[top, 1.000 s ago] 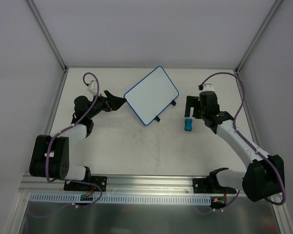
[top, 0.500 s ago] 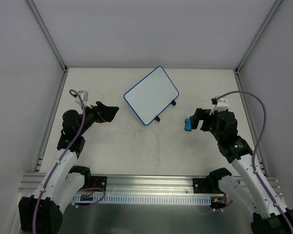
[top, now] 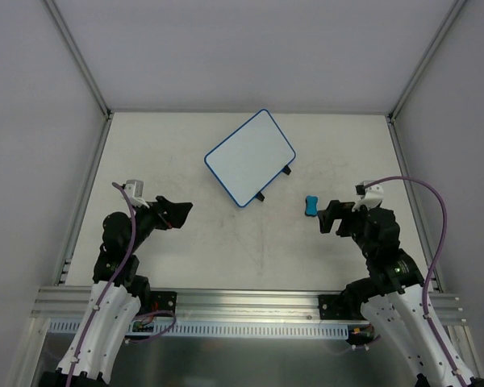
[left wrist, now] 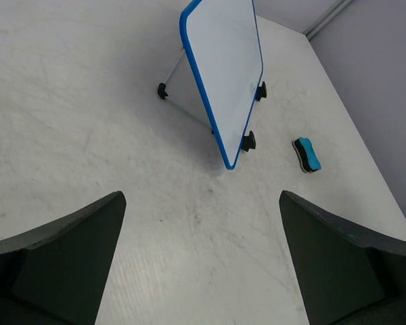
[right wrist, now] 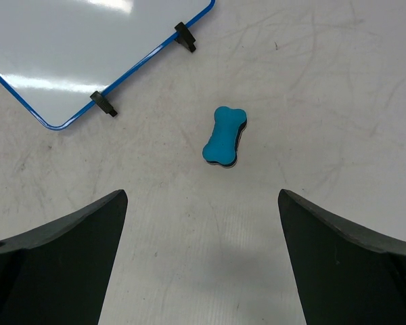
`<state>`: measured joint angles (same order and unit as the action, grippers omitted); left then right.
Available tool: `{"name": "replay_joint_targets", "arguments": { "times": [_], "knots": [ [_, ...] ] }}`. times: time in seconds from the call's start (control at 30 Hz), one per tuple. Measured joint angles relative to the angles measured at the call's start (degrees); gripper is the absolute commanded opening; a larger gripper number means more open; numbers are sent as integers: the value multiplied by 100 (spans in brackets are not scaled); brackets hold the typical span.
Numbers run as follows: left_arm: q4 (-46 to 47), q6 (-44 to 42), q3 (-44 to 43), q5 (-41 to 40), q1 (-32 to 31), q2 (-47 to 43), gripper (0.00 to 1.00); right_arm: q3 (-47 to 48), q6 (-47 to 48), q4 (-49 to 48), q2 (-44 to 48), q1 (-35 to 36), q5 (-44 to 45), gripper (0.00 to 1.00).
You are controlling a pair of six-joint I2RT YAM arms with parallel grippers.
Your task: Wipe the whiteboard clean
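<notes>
The whiteboard [top: 250, 158], tilted up at the far middle of the tabletop [top: 226, 250], looks clean, so erasing seems done, with the eraser [right wrist: 224, 135] lying near it and the left fingers [left wrist: 61, 264] and right fingers [right wrist: 345, 264] wide apart and empty, though glare could hide faint marks and the right wrist view crops the board.

Left tool [top: 178, 211] pulled back from whiteboard [top: 250, 157], right tool [top: 327, 217] withdrawn from eraser [top: 310, 204]
</notes>
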<state>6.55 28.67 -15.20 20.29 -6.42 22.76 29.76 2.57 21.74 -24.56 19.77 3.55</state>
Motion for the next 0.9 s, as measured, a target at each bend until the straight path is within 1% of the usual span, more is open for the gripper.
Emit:
{"name": "replay_joint_targets", "arguments": {
  "times": [0.1, 0.33, 0.9],
  "knots": [
    [-136, -37, 31, -44, -2, -118, 99, 0, 0, 2, 15, 0, -26, 99],
    [-284, -105, 31, -129, -2, -83, 99, 0, 0, 7, -11, 0, -42, 99],
    [-304, -111, 31, -131, -37, -55, 99, 0, 0, 17, 7, 0, -37, 99]
  ]
}}
